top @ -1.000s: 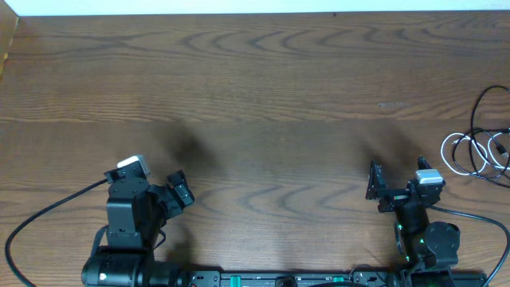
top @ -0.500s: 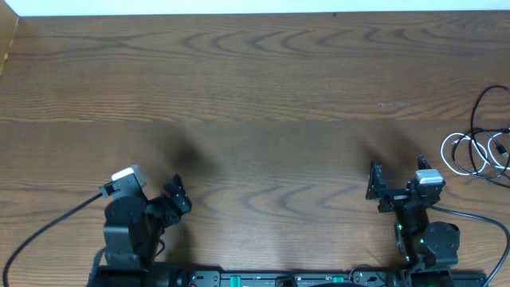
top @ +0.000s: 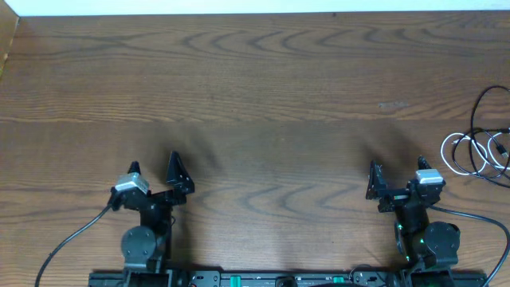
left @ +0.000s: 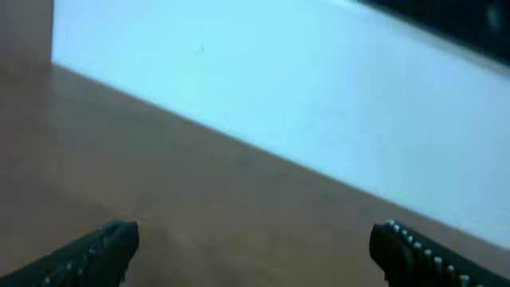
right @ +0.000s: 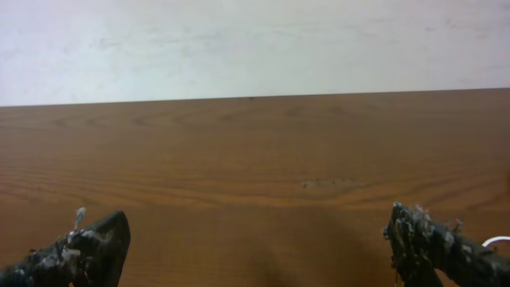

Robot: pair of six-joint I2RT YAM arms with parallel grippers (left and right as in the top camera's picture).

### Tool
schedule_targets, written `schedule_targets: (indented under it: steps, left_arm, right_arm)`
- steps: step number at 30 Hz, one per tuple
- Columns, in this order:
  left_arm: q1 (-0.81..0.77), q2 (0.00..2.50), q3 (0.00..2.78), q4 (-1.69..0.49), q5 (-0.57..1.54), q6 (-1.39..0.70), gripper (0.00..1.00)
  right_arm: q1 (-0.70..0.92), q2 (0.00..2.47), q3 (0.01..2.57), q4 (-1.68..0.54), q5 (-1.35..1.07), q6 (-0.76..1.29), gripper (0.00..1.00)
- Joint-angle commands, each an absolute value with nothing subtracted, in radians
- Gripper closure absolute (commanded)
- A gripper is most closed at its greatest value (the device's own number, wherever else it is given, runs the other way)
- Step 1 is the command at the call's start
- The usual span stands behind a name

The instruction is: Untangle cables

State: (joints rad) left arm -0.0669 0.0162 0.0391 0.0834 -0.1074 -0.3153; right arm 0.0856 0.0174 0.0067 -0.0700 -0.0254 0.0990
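Note:
The cables (top: 478, 151) lie in a small tangle at the table's far right edge: a white cord in loops (top: 457, 153) and thin black cords (top: 480, 108) crossing it. Just to their left, near the front edge, my right gripper (top: 397, 169) stands open and holds nothing. In the right wrist view the right gripper (right: 256, 227) has only bare wood between its fingers, and a sliver of white cable (right: 498, 241) shows at the right edge. My left gripper (top: 154, 167) is open and empty at the front left, far from the cables. The blurred left wrist view shows the left gripper (left: 255, 239) wide apart.
The wooden table (top: 255, 96) stretches away from both grippers to a white wall (right: 255, 48) at the back. Thick black arm cables run from the left gripper and the right gripper out to the sides.
The left arm has swung from a turned, leaning pose to point straight ahead, its gripper now facing the far edge. The right arm and the cables have not moved.

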Motion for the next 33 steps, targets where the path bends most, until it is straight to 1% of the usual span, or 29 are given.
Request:
schedule_targets:
  steps: [1,3,5,6,7,33]
  left_arm:
    - [-0.061,0.001,0.004,0.138,-0.113,-0.222,0.02]
    - [-0.061,0.001,0.004,0.120,-0.113,-0.183,0.02]
    - [-0.061,0.001,0.004,0.052,-0.114,-0.179,0.02]
    - [-0.061,0.001,0.004,-0.041,-0.113,-0.180,0.02]
    - [-0.061,0.001,0.004,-0.071,-0.112,-0.179,0.02]
    - [-0.061,0.004,0.005,-0.063,-0.110,-0.180,0.02]
  right_arm:
    - [0.093,0.012,0.006,-0.075,-0.017,0.096,0.01]
    - [0.093,0.012,0.006,-0.075,-0.017,0.096,0.01]
    - [0.093,0.012,0.006,-0.075,-0.017,0.096,0.01]
    - [0.093,0.012,0.006,-0.075,-0.017,0.096,0.01]
    - [0.093,0.012,0.006,-0.075,-0.017,0.096,0.01]
    - [0.093,0.012,0.006,-0.075,-0.017,0.096,0.01]
